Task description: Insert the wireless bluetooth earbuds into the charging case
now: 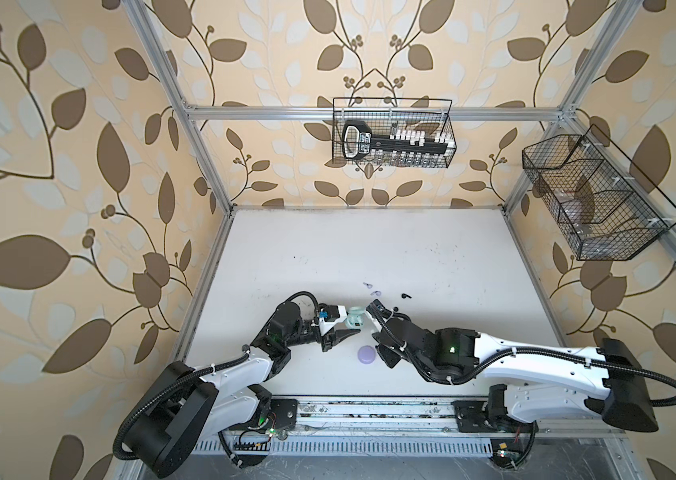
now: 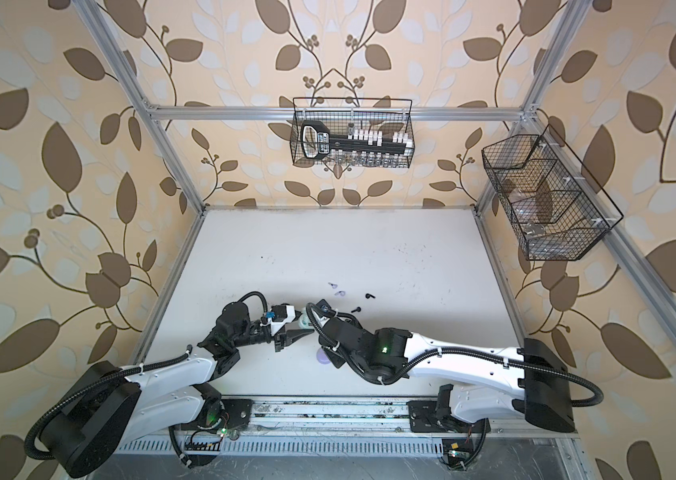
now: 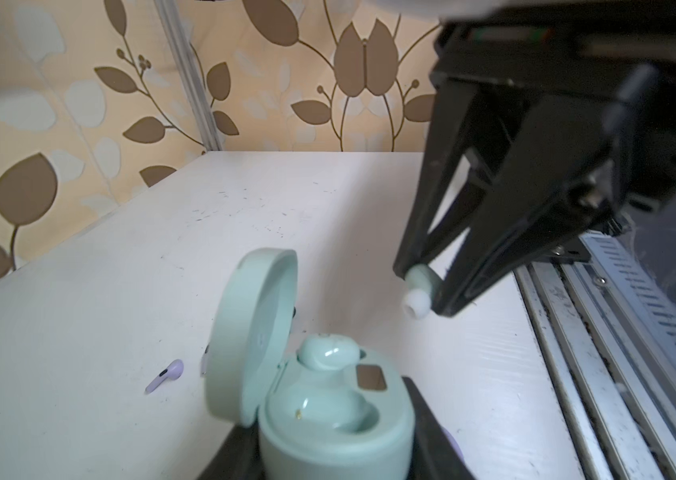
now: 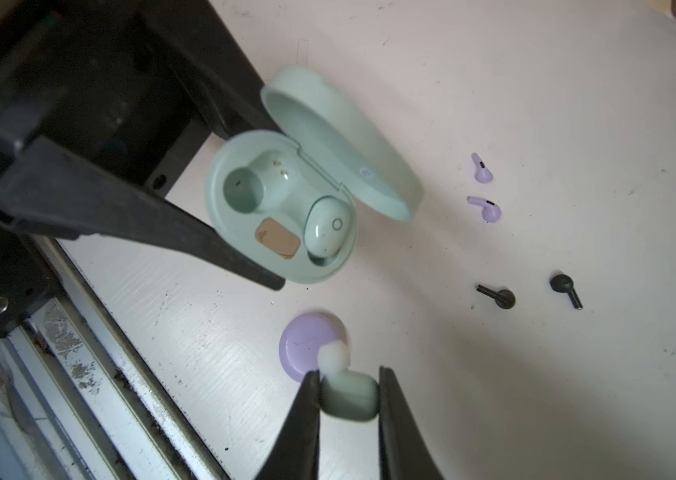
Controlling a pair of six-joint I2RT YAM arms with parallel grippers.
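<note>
The mint charging case (image 3: pixel 328 419) stands with its lid open, and my left gripper (image 3: pixel 328 451) is shut on its body. One mint earbud (image 4: pixel 326 228) sits in a slot. The other slot (image 4: pixel 245 189) is empty. My right gripper (image 4: pixel 349 376) is shut on a second mint earbud (image 4: pixel 349 399) with a white tip, held above the table just beside the case. In a top view the two grippers (image 1: pixel 352 323) (image 1: pixel 373 330) meet near the table's middle front. Two lilac earbuds (image 4: pixel 482 168) (image 4: pixel 486 208) and two black earbuds (image 4: pixel 498 296) (image 4: pixel 565 289) lie loose beyond the case.
A closed lilac case (image 4: pixel 303 345) lies on the table under the right gripper, near the front rail (image 4: pixel 91 374). Two wire baskets (image 1: pixel 392 133) (image 1: pixel 594 199) hang on the back and right walls. Aluminium frame posts stand at the table's corners.
</note>
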